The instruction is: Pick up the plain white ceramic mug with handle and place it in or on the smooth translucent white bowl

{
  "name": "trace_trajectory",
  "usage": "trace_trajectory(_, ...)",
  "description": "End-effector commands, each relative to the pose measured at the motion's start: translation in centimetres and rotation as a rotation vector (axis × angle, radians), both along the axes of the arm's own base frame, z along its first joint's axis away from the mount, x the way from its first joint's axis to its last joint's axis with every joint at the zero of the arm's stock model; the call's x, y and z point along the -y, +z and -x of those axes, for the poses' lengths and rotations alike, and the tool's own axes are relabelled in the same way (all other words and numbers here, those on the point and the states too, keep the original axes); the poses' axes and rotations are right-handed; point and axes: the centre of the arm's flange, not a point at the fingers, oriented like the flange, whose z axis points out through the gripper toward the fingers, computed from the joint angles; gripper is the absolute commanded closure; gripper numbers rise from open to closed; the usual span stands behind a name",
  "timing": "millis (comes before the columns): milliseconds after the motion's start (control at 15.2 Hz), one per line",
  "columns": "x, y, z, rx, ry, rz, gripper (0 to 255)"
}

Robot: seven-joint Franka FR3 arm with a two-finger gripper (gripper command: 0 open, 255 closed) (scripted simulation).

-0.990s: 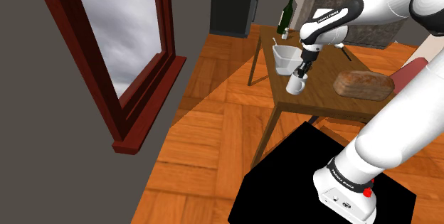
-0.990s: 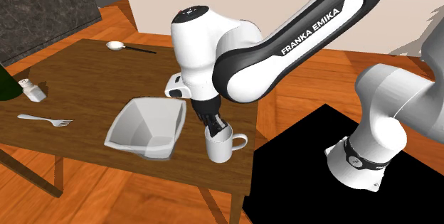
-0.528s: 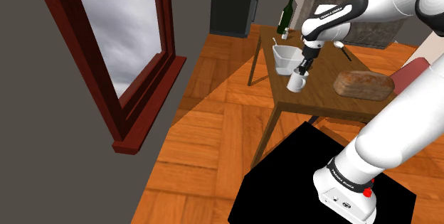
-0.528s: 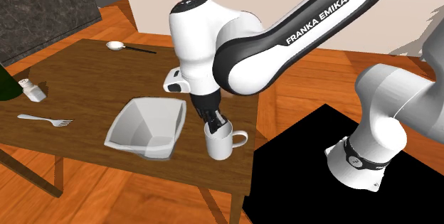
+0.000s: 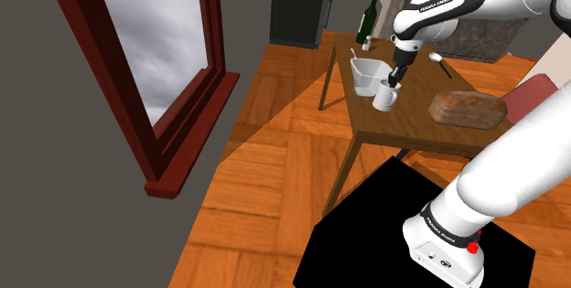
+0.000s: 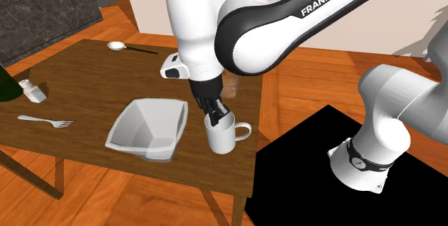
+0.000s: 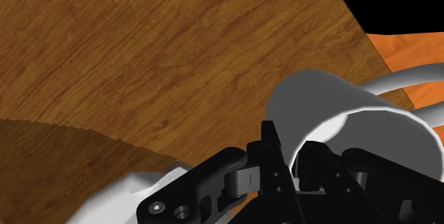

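While my claw (image 6: 217,115) clamps the white mug (image 6: 224,138) by its rim, one finger inside, I see the mug upright just beside the pale bowl (image 6: 147,128), near the desk (image 6: 79,74) edge, handle pointing away.

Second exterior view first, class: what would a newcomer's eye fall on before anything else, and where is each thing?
The big white arm dominates, reaching down over the wooden table, its black end effector clasping the rim of a white mug. Beside the mug, toward that view's left, sits a white angular bowl. In the shoulder view, a red-framed window stands at the left.
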Motion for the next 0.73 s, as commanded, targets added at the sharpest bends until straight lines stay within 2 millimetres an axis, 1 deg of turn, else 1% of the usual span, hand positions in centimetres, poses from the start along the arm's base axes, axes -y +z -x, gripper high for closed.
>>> trace_trajectory(0,0.0,1.2,0.1,0.0,0.0,0.0,255)
trace_trajectory(660,0.0,6.5,0.1,0.0,0.0,0.0,255)
